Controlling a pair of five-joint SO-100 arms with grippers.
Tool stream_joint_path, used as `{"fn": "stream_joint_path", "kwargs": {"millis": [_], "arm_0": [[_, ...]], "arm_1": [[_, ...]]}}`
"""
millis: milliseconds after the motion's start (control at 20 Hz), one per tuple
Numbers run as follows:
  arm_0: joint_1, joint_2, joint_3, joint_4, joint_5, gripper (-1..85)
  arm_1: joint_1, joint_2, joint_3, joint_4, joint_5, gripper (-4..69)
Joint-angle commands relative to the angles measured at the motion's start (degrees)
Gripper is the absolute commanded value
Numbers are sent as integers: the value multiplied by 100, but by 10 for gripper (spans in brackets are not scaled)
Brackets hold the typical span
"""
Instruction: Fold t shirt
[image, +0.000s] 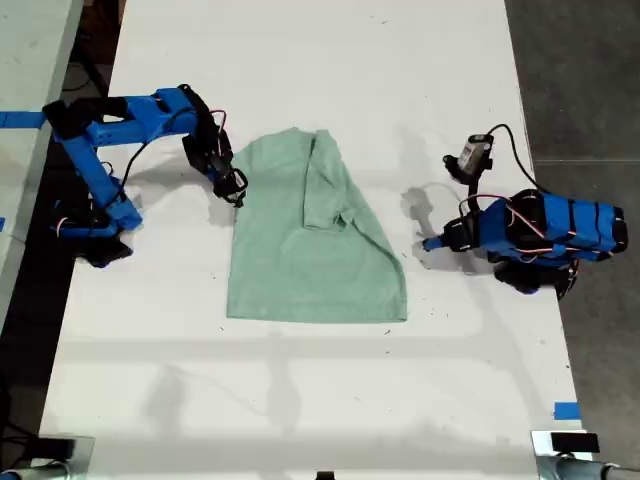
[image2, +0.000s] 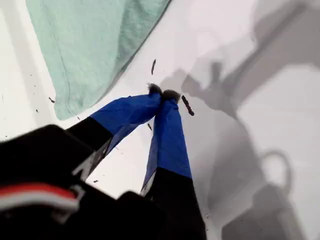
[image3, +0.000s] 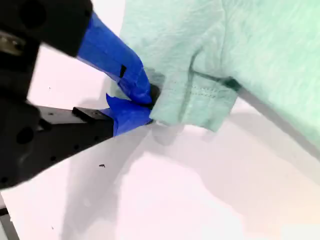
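Exterior view, t shirt (image: 310, 240) between grippers, my second gripper (image3: 147, 105) at its sleeve

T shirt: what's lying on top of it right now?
On the t shirt lies only its own folded-over flap, one side with its sleeve laid across the middle. My second gripper is at its edge; whether it pinches cloth is unclear. What's under the flap is hidden.

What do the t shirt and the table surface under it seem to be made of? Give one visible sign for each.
The t shirt: it looks like soft knit cloth, matte mint green; it shows creases, a folded-over flap and a stitched hem in the second wrist view. The table surface: smooth, white and fairly matte, taking soft shadows; whether it is laminate, painted board or a covering cannot be told.
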Motion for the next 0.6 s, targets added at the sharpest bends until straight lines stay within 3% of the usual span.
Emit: {"fn": "stream_joint_path", "kwargs": {"millis": [0, 300, 550], "arm_0": [[185, -88, -53, 229, -229, -2], [914, 668, -2452, 2039, -879, -2], [1468, 483, -4069, 2109, -905, -2]], "arm_1": [[-88, 88, 413, -62, -26, 14], [-79, 88, 413, -62, -44, 14], [-88, 88, 413, -62, -53, 14]]}}
